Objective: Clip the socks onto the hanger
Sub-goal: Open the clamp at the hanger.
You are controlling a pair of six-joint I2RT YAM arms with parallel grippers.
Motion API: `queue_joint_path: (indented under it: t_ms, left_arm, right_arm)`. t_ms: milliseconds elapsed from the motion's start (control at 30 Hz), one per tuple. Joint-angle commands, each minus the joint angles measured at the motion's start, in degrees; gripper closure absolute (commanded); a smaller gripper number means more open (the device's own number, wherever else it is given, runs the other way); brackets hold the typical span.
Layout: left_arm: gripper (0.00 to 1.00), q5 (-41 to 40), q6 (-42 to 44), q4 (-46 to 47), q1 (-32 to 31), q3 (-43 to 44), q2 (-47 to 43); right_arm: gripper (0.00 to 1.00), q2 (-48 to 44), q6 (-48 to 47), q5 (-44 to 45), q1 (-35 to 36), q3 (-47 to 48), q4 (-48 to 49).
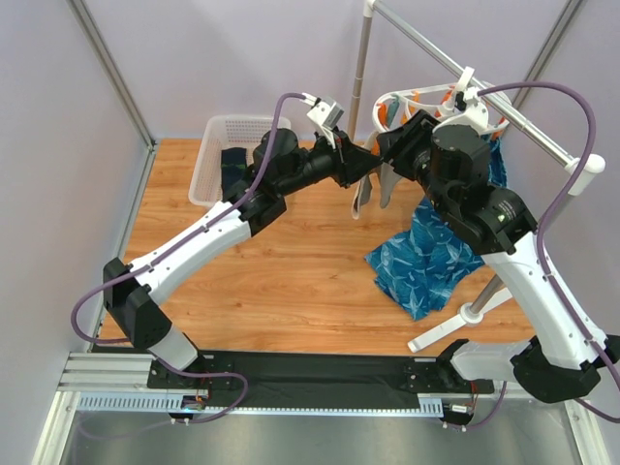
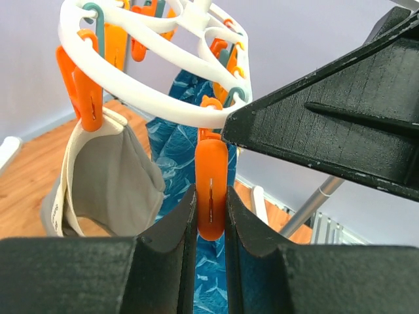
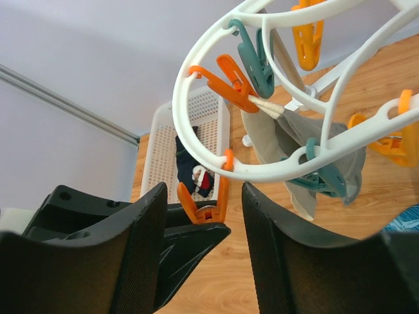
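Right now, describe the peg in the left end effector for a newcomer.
Find the grey rail, then the white ring hanger under it. On its outer ring, the orange peg pinched in the left end effector; its orange neighbour holds beige cloth.

hanger (image 3: pixel 268 173) — pale sock (image 3: pixel 288 131) pegged | right gripper (image 3: pixel 203 190) spread (orange peg (image 3: pixel 221 193) between)

Bright, even, diffuse light fills every view. Shadows on the wooden table (image 1: pixel 291 281) are faint and soft; the overhead view is sharp.
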Motion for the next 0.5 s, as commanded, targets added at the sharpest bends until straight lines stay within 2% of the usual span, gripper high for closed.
queue_joint_path:
  t_ms: [0, 133, 467]
  left_arm:
    - [1.00, -2.35, 3.31, 2.37, -0.85, -1.22, -3.07]
    - [1.00, -2.88, 4.27, 2.64, -1.20, -2.10, -3.33]
    - [1.00, -5.78, 6.12, 3.25, -2.87, -2.89, -4.30]
  right_arm:
    - [0.49, -1.45, 0.01, 0.42, -0.25, -0.42, 0.21]
    - [0.46, -3.03, -0.08, -0.72, -0.25, -4.11, 3.37]
    - [0.45, -1.54, 0.62, -2.31, -0.34, -3.95, 5.84]
